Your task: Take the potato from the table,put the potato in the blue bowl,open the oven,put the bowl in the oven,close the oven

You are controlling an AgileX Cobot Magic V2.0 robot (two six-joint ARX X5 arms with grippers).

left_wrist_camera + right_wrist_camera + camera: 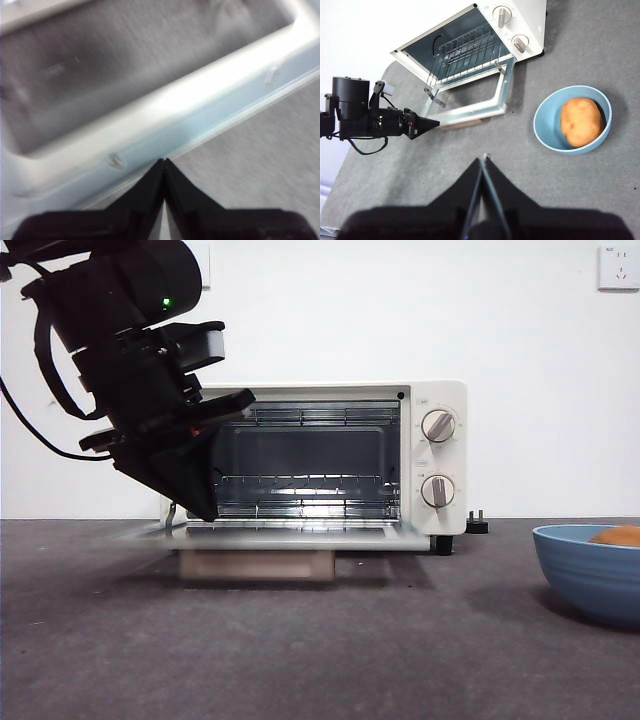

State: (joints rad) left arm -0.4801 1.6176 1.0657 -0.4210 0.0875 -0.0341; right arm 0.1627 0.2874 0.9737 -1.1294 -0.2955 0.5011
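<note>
The oven (330,465) stands on the table (300,650) with its door (470,102) dropped fully open and lying flat; the wire rack (305,485) inside is exposed. The potato (581,121) sits in the blue bowl (547,132), which rests on the table well apart from the oven, on the side of the knobs (437,426).

The left gripper (432,123) is at the door's front edge, near the corner away from the knobs; its jaws are pressed together with nothing between them. The right gripper (484,159) hangs high above the table, near the bowl, jaws likewise closed and empty.

Judgement: door opening looks complete; the bowl transfer is next. The bowl appears rigid, smooth and probably slippery, and moderately heavy with the potato loose inside. Best hold is a pinch across the rim wall, kept level so the potato does not roll. Tilting on entry to the oven is the main hazard
</note>
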